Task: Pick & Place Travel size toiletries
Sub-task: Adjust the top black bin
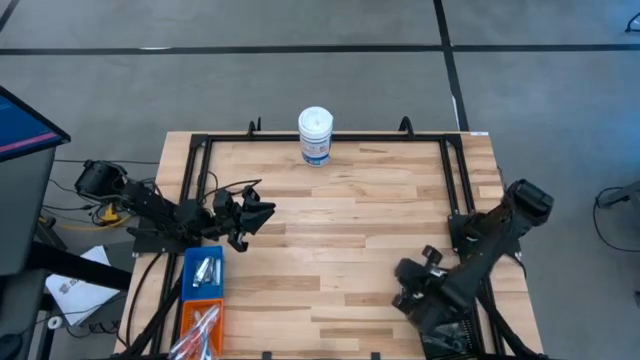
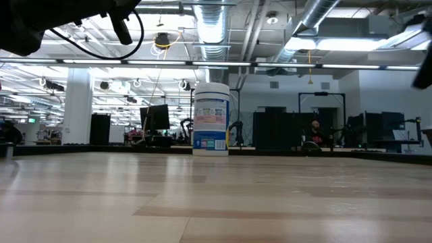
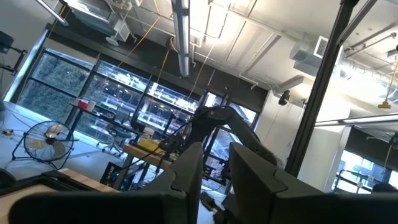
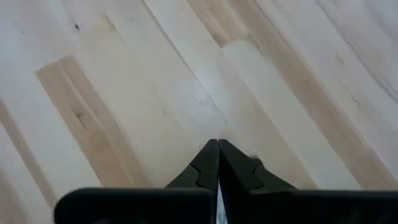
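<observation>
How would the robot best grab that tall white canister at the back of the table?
Probably round the middle of the white canister, coming in level from the open table in front. It stands upright and is round, so a tool's two fingers can close across its straight sides. Whether they open wide enough, I cannot tell.

Bright ceiling strip lights (image 2: 202, 64) glare overhead; table (image 2: 216, 196) evenly lit, foreground soft.

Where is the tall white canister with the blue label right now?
In the high view, the tall white canister with the blue label stands upright at the far middle edge of the wooden table, apart from both arms and the bins.
</observation>
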### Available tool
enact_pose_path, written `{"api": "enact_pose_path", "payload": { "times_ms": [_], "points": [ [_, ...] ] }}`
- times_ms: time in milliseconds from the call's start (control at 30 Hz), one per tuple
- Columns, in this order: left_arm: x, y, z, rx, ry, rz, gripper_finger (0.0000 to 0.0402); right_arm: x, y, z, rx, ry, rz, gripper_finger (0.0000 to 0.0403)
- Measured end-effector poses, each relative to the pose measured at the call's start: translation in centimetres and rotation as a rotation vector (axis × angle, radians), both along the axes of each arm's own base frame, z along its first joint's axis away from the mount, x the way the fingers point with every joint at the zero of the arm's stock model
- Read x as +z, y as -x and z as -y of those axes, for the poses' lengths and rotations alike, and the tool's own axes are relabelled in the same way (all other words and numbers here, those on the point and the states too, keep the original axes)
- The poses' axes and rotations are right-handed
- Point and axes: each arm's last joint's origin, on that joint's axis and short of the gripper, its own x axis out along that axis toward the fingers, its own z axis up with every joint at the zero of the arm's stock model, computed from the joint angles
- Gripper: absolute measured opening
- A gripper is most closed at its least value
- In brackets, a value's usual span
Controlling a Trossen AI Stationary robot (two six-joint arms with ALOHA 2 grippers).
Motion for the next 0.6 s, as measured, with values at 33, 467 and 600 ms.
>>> {"api": "enact_pose_path", "payload": {
  "times_ms": [33, 467, 600],
  "points": [
    [0.0, 0.0, 0.0, -0.001, 0.000, 0.001, 0.0076, -0.3, -0.4, 0.2, 0.012, -0.007, -0.003, 0.0000],
    [0.0, 0.0, 0.0, -0.012, -0.005, 0.002, 0.0076, -1.6, -2.1, 0.5, 0.104, -0.083, -0.130, 0.0000],
    [0.0, 0.0, 0.0, -0.014, -0.002, 0.003, 0.0076, -3.0, -2.3, 0.2, 0.104, -0.096, -0.214, 0.0000]
  ]
}}
